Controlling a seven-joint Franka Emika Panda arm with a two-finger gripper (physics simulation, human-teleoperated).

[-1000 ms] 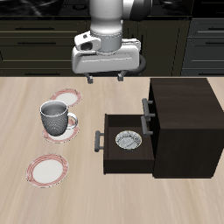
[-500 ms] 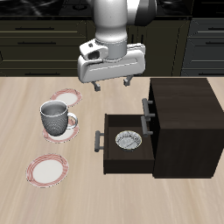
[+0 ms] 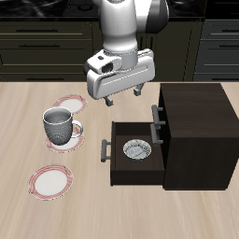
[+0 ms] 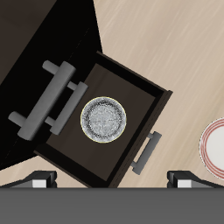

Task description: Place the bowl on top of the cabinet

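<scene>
The small white bowl [image 3: 137,149] with a grey-blue pattern sits inside the pulled-out drawer [image 3: 119,164] of the dark cabinet [image 3: 198,121]. In the wrist view the bowl [image 4: 104,119] lies in the drawer, straight below the camera. My gripper [image 3: 125,99] hangs open and empty above the table, just behind the open drawer and higher than the cabinet top. Its fingertips [image 4: 39,179] show at the wrist view's edge, wide apart.
A grey mug [image 3: 59,123] stands on a red-rimmed plate [image 3: 63,138]. Two more red-rimmed plates [image 3: 68,103] [image 3: 51,180] lie on the table, one farther back and one near the front edge. The cabinet's upper drawer has a grey bar handle [image 3: 157,116].
My gripper has moved down and toward the open drawer, and it has turned slightly about its axis. The bowl and drawer have not moved.
</scene>
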